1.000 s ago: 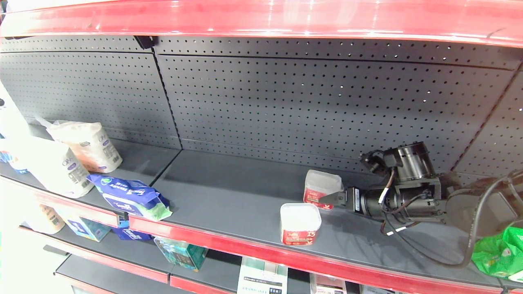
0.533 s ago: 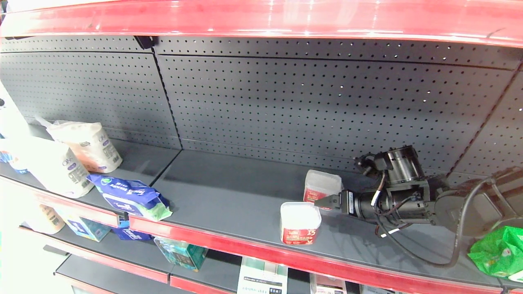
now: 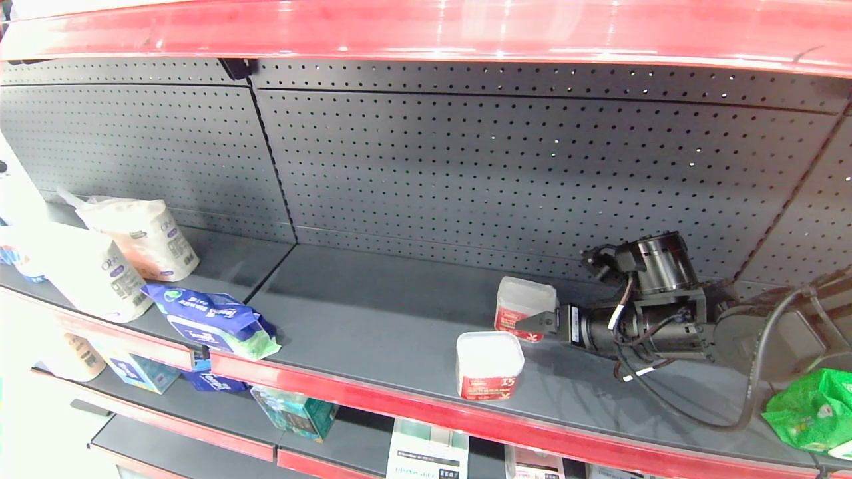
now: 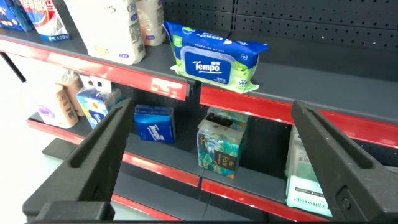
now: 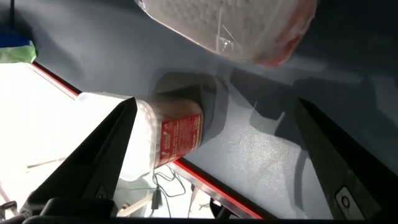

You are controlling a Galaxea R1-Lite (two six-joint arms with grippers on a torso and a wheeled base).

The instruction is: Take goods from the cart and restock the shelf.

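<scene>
Over the last second the right arm has only shuffled on the shelf. Half a second ago it had slid a little toward the shelf's left and dipped. Now it has lifted and drawn back, so the right gripper sits almost where it was a second ago, just beside the rear tub. Neither that tub nor the front tub has shifted across the three head pictures. Both stand upright, the front one near the red lip and the rear one deeper in, slightly apart.

In the right wrist view the gripper is spread wide and grasps nothing. The rear tub looms just past its fingertips and the front tub lies farther off by the edge. We cannot quite tell from the head view whether a fingertip brushes the rear tub or stops just short.

We judge that the tub has been set down and let go, and that the small back-and-forth is the arm still shifting about close beside it.

The left gripper also hangs released and empty, low before the lower shelves, with the wipes pack above it. The head camera itself has not moved.
</scene>
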